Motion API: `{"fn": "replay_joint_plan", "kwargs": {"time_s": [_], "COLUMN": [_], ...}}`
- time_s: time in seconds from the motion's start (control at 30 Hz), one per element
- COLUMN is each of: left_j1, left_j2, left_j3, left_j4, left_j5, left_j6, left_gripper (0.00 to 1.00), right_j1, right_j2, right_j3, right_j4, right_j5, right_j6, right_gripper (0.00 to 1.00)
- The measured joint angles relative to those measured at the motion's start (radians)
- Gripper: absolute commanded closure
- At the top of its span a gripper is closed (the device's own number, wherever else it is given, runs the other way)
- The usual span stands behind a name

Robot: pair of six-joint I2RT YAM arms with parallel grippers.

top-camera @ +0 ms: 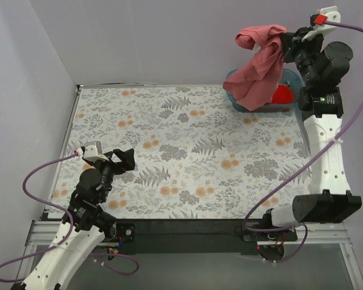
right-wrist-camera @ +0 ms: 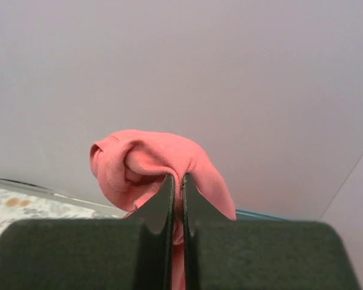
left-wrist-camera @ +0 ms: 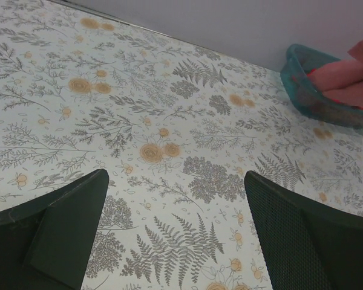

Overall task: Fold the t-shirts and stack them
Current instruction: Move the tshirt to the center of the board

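Note:
A dusty salmon-red t-shirt (top-camera: 261, 67) hangs bunched in the air above the teal tub (top-camera: 233, 86) at the far right corner. My right gripper (top-camera: 284, 41) is shut on its top fold; the wrist view shows the cloth (right-wrist-camera: 151, 160) pinched between the closed fingers (right-wrist-camera: 164, 205), with the right gripper (right-wrist-camera: 177, 181) facing the wall. A brighter red t-shirt (top-camera: 282, 95) lies in the tub, mostly hidden by the hanging one. My left gripper (top-camera: 126, 160) is open and well above the left of the table, nothing between its fingers (left-wrist-camera: 66, 223). The tub (left-wrist-camera: 302, 84) with pink cloth shows far right in the left wrist view.
A floral cloth covers the table (top-camera: 187, 151). Grey walls close the back and left sides. The right arm's column (top-camera: 327, 151) rises along the table's right edge. Purple cables loop near both arm bases.

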Motion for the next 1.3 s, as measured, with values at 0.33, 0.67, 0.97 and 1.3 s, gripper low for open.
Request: {"fn": "replay_joint_plan", "kwargs": {"time_s": [0.33,0.67,0.97,1.3], "left_j1": [0.0,0.0,0.0,0.0], "left_j2": [-0.029,-0.034,0.005,0.065], "left_j3": [0.0,0.0,0.0,0.0], "left_j4": [0.0,0.0,-0.004,-0.005], "left_j5": [0.01,0.032,0.047,0.057], "left_j6": [0.005,0.005,0.004,-0.042], "left_gripper": [0.06,0.06,0.06,0.08], "right_j1": [0.0,0.048,0.486,0.646], "right_j2": [-0.385,-0.422,0.171,0.525], "right_j3": [-0.121,-0.299,-0.32,-0.068], "right_j4": [-0.06,0.059,0.032,-0.234], "right_j5": [-0.127,-0.452,-0.449,-0.169], "right_j6": [0.027,0.166,0.155,0.065], "right_gripper": [0.99,0.99,0.72,0.19]}}
